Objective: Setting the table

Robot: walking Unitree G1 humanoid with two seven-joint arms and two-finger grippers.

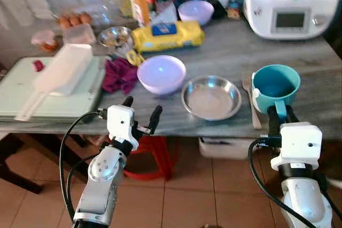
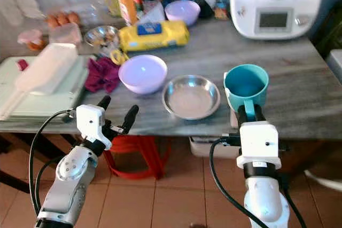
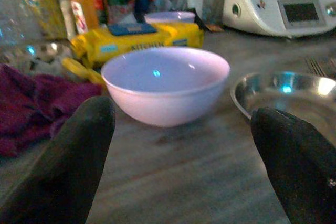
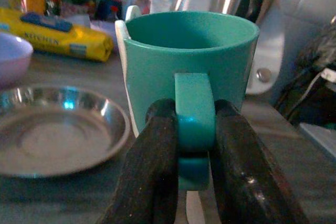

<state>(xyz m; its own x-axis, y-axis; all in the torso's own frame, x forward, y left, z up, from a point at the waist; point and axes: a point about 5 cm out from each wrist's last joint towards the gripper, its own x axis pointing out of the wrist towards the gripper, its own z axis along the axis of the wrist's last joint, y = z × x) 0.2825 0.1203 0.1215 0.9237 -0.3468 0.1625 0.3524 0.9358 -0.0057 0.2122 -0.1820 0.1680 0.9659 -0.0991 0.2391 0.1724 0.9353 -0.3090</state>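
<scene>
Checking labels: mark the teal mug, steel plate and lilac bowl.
teal mug (image 1: 276, 85), left eye view, on its inner wall.
steel plate (image 1: 211, 99), left eye view, on its flat middle.
lilac bowl (image 3: 165, 85), left wrist view, on its outer front wall.

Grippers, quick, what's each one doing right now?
Left gripper: open, holding nothing, facing the lilac bowl.
Right gripper: closed on the handle of the teal mug.

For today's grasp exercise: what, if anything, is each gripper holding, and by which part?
The right gripper holds the teal mug by its handle, pinched between both fingers. The left gripper is open and holds nothing, facing the lilac bowl.
</scene>
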